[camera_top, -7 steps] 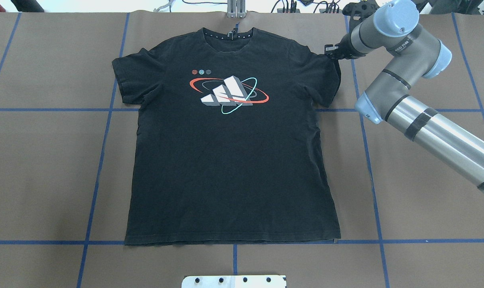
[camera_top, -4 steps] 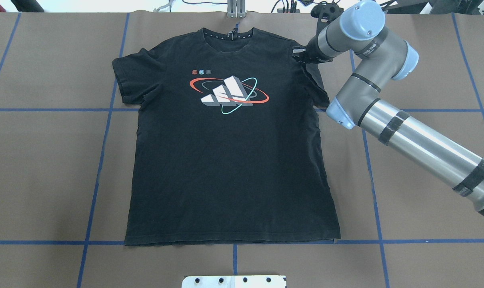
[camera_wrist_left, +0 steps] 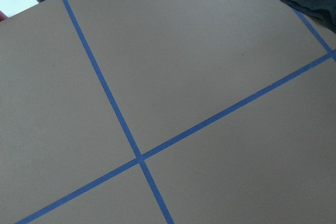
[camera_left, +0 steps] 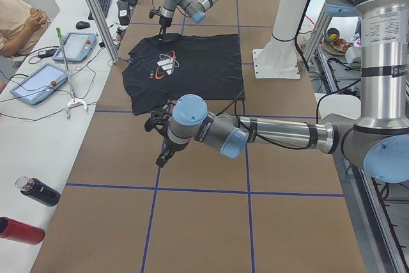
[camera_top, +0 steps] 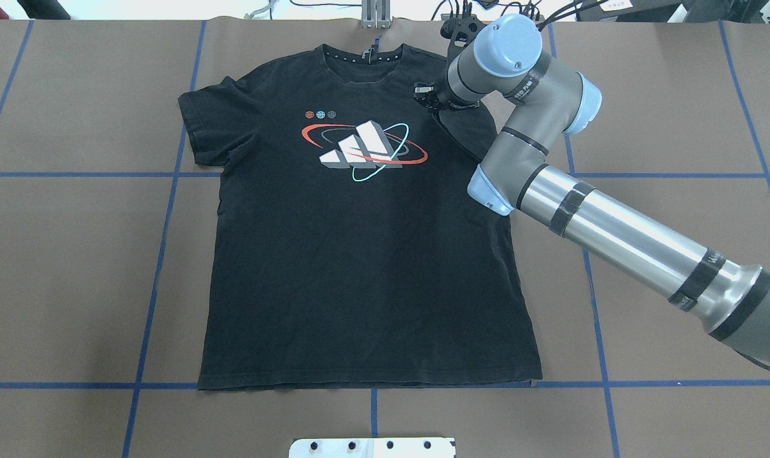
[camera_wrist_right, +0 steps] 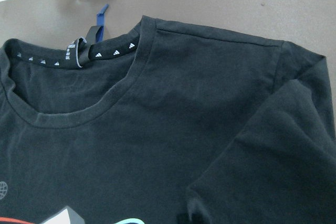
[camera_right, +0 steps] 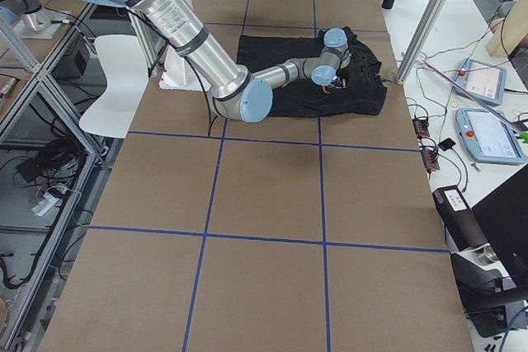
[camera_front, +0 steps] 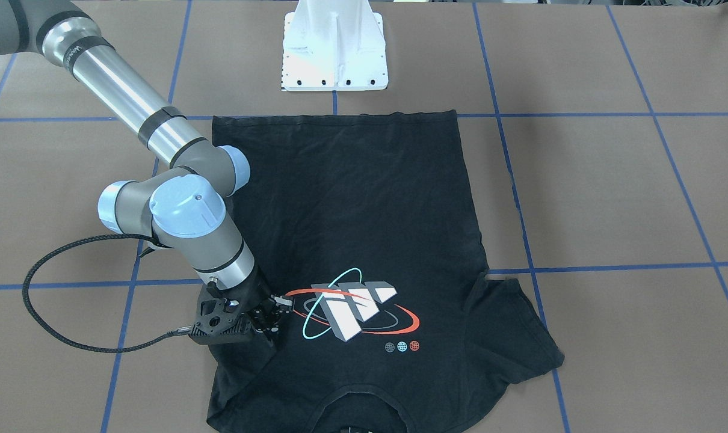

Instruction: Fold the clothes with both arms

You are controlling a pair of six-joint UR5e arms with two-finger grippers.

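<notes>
A black T-shirt [camera_top: 359,267] lies flat, chest graphic up, collar toward the table's far edge. My right gripper [camera_top: 425,95] hovers over the shirt's right shoulder, just right of the collar, shut on the right sleeve. That sleeve [camera_top: 468,130] is pulled inward and lies folded over the chest. From the front, the right gripper [camera_front: 274,317] sits beside the orbit graphic [camera_front: 355,310]. The right wrist view shows the collar [camera_wrist_right: 105,56] and the folded sleeve [camera_wrist_right: 273,150]. My left gripper [camera_left: 161,156] appears only in the exterior left view, above bare table beyond the shirt's left side, empty, though I cannot tell whether it is open or closed.
Blue tape lines grid the brown table. The white pedestal base [camera_front: 335,48] stands just past the shirt's hem. A metal bracket [camera_top: 375,16] sits beyond the collar. Tablets [camera_left: 38,81], bottles [camera_left: 38,191] and a seated person [camera_left: 16,20] are along the side bench.
The right gripper has travelled left from the sleeve's outer edge to over the shoulder near the collar, drawing the right sleeve inward onto the chest.
</notes>
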